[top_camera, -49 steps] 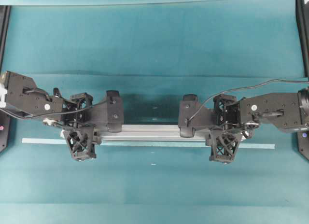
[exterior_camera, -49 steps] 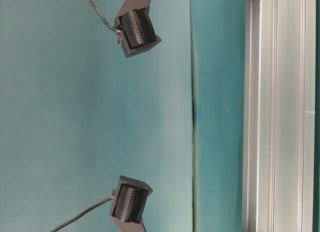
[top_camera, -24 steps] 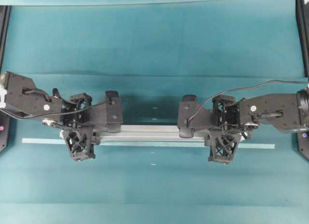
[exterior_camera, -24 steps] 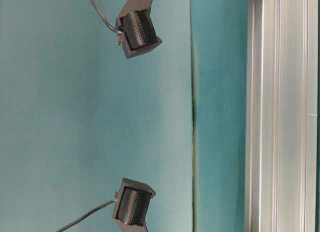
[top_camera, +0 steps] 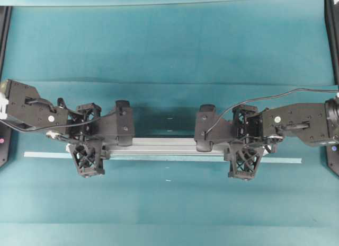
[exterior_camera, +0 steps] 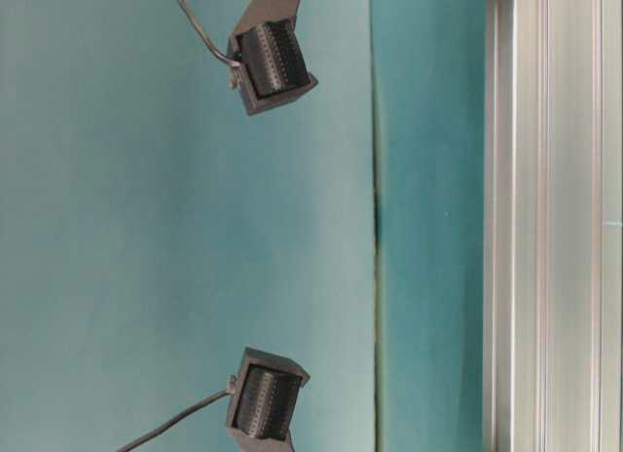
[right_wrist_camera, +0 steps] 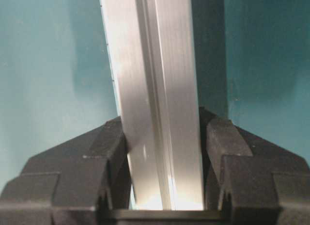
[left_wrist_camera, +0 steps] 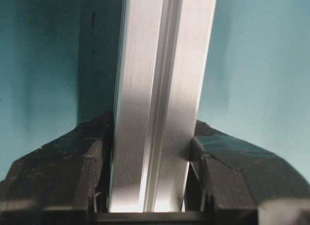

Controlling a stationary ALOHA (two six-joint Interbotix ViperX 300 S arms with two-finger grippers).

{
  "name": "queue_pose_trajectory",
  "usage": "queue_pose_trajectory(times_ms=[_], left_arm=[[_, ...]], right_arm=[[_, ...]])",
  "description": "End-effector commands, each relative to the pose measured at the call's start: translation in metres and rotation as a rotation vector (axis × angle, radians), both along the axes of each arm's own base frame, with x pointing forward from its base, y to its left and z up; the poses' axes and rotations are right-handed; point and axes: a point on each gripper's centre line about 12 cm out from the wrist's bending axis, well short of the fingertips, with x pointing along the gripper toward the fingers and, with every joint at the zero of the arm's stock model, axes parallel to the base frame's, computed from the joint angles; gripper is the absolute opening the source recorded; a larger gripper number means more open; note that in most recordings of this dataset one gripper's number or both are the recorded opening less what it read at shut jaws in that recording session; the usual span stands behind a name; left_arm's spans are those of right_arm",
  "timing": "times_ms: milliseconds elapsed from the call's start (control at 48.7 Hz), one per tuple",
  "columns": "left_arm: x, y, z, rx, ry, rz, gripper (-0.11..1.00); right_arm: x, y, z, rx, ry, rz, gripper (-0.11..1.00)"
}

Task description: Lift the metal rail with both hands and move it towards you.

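While both claws (top_camera: 87, 148) (top_camera: 245, 148) clamp the metal rail (top_camera: 164, 146), it has edged slightly nearer.

Robot lab: teal-covered table (top_camera: 169, 44), two mounted arms.

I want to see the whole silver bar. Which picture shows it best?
The overhead view: the metal rail shows nearly end to end, with the left pincer and right pincer each clamped on it. The two wrist views show only a short stretch between the fingers, and the table-level view only part of one grooved side.
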Motion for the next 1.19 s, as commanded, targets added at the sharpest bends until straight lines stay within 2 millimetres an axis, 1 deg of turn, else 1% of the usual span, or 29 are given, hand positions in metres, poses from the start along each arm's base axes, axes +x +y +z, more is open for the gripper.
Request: queue_pose_trajectory(times_ms=[0,698,739,821,903,923,985,1169], left_arm=[[0.0046,0.0055,0.0047,-0.029,-0.035,0.09,0.3],[0.0087,0.0049,0.0064,-0.029,-0.072,0.083,0.3],[0.0085,0.0049,0.0063,-0.029,-0.07,0.083,0.3],[0.0087,0.0049,0.0064,-0.029,-0.072,0.083,0.3],[0.0087,0.0049,0.0064,-0.029,-0.072,0.081,0.3],[0.0087,0.0049,0.0064,-0.029,-0.072,0.081,0.3],[0.0087,0.0045,0.0064,-0.029,-0.072,0.08,0.3],[0.0071,0.0044,0.0058,-0.022,-0.064,0.063,0.3]], right_arm=[[0.0004,0.0093,-0.0045,0.021,0.007,-0.022,0.36],[-0.0002,0.011,-0.005,0.04,0.008,-0.041,0.37],[-0.0003,0.0105,-0.005,0.04,0.009,-0.042,0.41],[-0.0006,0.0111,-0.0051,0.042,0.011,-0.043,0.59],[-0.0009,0.0118,-0.0053,0.049,0.012,-0.051,0.74],[-0.0002,0.012,-0.0049,0.052,0.009,-0.053,0.77],[-0.0002,0.0123,-0.0049,0.055,0.009,-0.056,0.79],[0.0009,0.0124,-0.0055,0.056,0.009,-0.058,0.79]])
